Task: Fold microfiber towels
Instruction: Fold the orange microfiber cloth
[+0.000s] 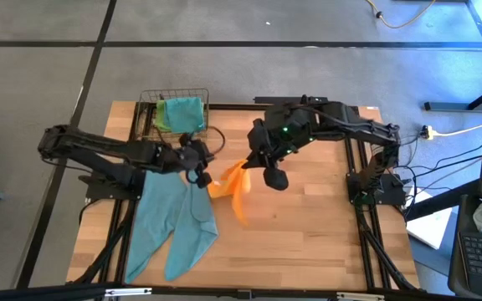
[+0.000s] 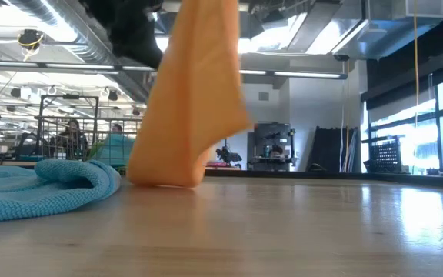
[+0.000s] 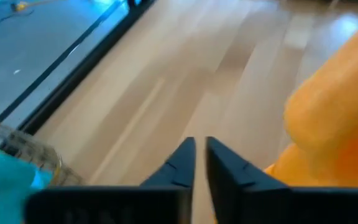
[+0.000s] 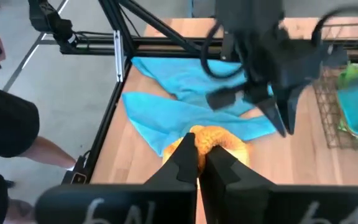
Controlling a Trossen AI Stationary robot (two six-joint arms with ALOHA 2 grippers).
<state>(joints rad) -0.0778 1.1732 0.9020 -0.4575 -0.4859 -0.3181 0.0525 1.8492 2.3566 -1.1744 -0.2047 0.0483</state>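
Wooden tabletop (image 1: 308, 226) framed by black rails fills the high view, with grey floor around it and, in the low view, an open workshop with people far behind. At the table's far edge stands a wire basket (image 1: 174, 109) holding a lime green towel and a teal towel (image 1: 182, 113). One more teal towel lies spread on the left half of the board, its long axis running from mid-table toward the near edge. The orange towel (image 1: 234, 188) is near the centre: the right gripper (image 4: 196, 155) is clenched on its upper edge and holds it lifted, so the cloth hangs down with its long axis roughly vertical and its lowest fold brushing the wood, as the low view shows. The left gripper (image 3: 199, 158) hovers just beside the orange towel's left side, its fingers drawn nearly together with only a thin slit between them and nothing seen pinched there. The coming move likely turns on that gap: the free corner lies just to the right of the left gripper, which is the nearer arm to take it. No brand, label or legible writing shows anywhere except the white characters on the right gripper.
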